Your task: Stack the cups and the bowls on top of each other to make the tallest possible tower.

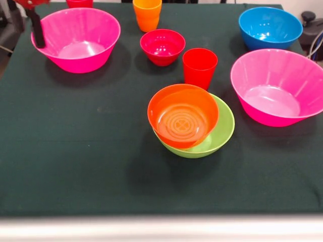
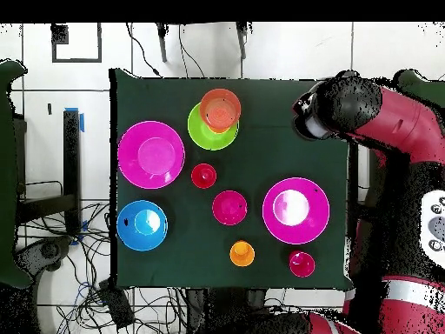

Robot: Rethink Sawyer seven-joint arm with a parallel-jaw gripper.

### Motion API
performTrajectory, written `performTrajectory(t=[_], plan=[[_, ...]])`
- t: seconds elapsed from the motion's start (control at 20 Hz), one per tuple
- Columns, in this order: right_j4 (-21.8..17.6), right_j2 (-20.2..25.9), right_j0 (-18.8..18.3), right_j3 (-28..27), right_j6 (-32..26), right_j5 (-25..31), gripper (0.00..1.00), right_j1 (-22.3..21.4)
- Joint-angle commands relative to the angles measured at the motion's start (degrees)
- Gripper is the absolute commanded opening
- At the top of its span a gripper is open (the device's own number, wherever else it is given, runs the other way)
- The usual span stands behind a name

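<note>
The tower stands mid-table: an orange bowl (image 1: pixel 182 115) with a ringed bottom rests tilted in the lime-green bowl (image 1: pixel 217 135); both also show in the overhead view, the orange bowl (image 2: pixel 221 109) and the green bowl (image 2: pixel 202 130). No yellow cup shows. A red cup (image 1: pixel 200 66) stands just behind the tower, with a small crimson bowl (image 1: pixel 162 46) and an orange cup (image 1: pixel 147 14) farther back. My gripper (image 1: pixel 38 30) hangs at the far left, in front of the left hot-pink bowl's (image 1: pixel 75 38) rim, far from the tower. It holds nothing that I can see.
A second hot-pink bowl (image 1: pixel 277 85) sits at the right and a blue bowl (image 1: pixel 270 26) behind it. A small crimson vessel (image 2: pixel 302 263) stands near the robot-side table edge. My arm (image 2: pixel 348 109) hangs over the table's right edge in the overhead view.
</note>
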Motion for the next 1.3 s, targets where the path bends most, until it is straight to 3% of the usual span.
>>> performTrajectory(t=[0.05,0.7,1.05,1.3], plan=[[-2.28,3.21,3.21,7.39,-1.18,-2.97,1.00,4.75],[-0.43,1.52,6.11,12.17,4.93,-7.72,1.00,5.37],[0.47,-0.92,9.06,12.27,8.31,-6.69,1.00,5.55],[2.78,-3.40,12.68,12.80,14.05,-6.58,1.00,5.48]])
